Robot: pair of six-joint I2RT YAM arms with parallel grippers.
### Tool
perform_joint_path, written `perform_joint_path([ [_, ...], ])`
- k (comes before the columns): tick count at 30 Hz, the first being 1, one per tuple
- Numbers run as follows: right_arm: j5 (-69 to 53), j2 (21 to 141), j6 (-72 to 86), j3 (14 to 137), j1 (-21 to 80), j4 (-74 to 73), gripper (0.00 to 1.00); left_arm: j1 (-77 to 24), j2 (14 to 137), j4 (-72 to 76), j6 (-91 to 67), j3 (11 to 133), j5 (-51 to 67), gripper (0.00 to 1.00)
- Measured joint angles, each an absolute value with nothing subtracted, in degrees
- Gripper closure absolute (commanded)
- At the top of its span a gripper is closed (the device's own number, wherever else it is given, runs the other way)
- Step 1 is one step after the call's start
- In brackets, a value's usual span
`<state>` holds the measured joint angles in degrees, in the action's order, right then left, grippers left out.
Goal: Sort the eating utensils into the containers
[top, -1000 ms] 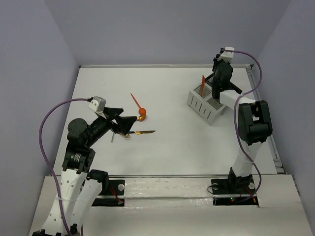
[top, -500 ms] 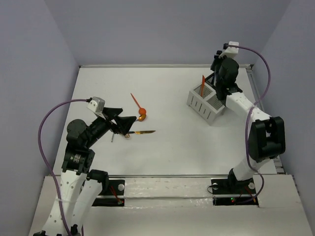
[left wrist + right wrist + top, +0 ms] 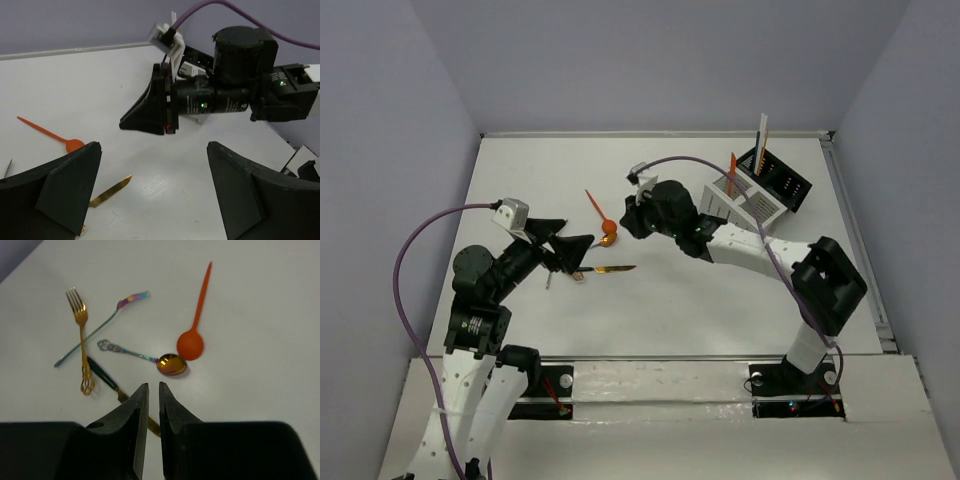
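Several utensils (image 3: 731, 168) stand in the containers (image 3: 765, 208) (far right); five more — orange spoon (image 3: 191, 342), gold fork (image 3: 80, 325) included — lie unsorted below the right gripper (image 3: 150, 387), clenched and empty; left gripper (image 3: 154, 150) spread.

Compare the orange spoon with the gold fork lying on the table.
Colour: the orange spoon is matte orange-red; the gold fork is shiny gold.
Handle: the spoon's is plain and tapers to a point; the fork's ends in ornate loops.
Contact: a thin iridescent utensil crosses the fork; nothing crosses the spoon.
Both lie flat on the white table.
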<state>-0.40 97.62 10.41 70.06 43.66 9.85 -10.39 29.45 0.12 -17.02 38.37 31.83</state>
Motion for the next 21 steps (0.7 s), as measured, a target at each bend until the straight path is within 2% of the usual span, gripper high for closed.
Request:
perform_joint_path([
  [8, -4.54, 106.19, 6.31, 73.34, 51.55, 3.07, 0.55, -10.28, 28.29, -1.17, -16.95, 38.39, 28.73, 0.01],
  [17, -3.25, 117.34, 3.36, 83.05, 56.03, -1.08, 0.48, -9.98, 26.87, -4.99, -17.02, 39.72, 18.55, 0.01],
  [21, -3.01, 121.25, 0.08, 87.2, 56.29, -4.36, 0.41, -9.98, 26.87, -5.63, -17.02, 39.79, 17.63, 0.01],
])
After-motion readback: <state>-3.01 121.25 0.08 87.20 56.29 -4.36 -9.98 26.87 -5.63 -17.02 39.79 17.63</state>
